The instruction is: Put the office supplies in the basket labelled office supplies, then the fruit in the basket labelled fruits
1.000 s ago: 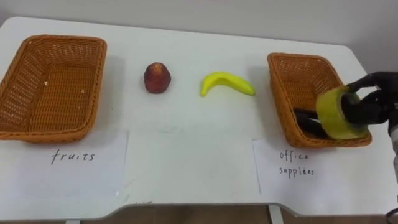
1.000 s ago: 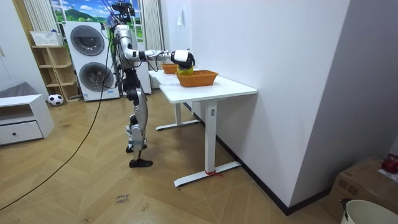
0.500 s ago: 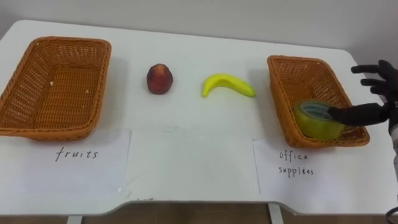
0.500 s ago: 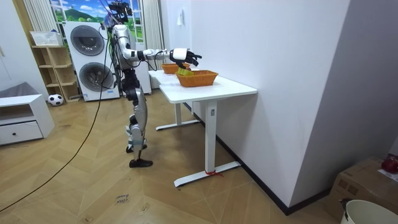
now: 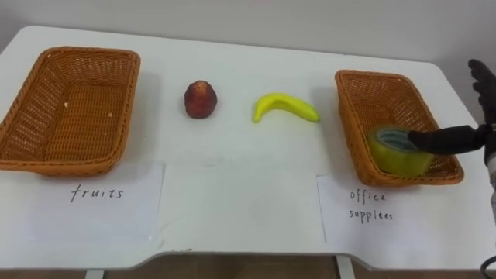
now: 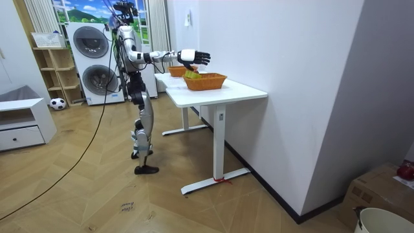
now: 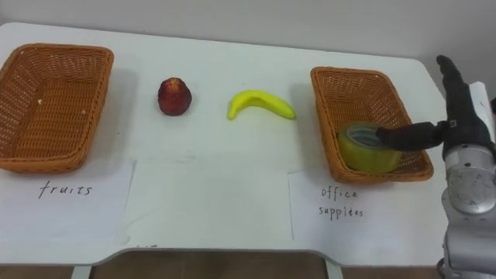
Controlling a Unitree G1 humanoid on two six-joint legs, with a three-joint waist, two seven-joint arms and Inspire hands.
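In the right-hand wicker basket [image 5: 364, 87], toward its near end, a roll of tape [image 5: 397, 150] lies tilted against the front wall. It is a thick, translucent yellow-green ring with a darker core showing through its hole. A red fruit [image 5: 200, 99], rounded and dark-blotched, sits on the white tabletop [image 5: 232, 182] well apart from both baskets. A yellow banana [image 5: 284, 106] lies curved just beside it, between the fruit and the right basket. The left basket [image 5: 19, 124] has nothing in it.

The right hand [image 7: 463, 116] hangs just outside the right basket's outer rim, palm turned toward the basket. Its fingers [image 7: 448, 74] are straight and fanned upward and away. The thumb reaches sideways over the rim and ends at the tape's edge, though whether it touches cannot be told. The hand grips nothing. In the room view the robot stands upright at the long side of the tabletop, with washing machines behind it. Its right arm is held out level, the spread hand above the nearer basket.

A sheet of paper [image 5: 97, 203] in front of the left basket carries the handwritten word "fruits". A second sheet [image 5: 372, 221] in front of the right basket reads "office supplies", written on two lines.
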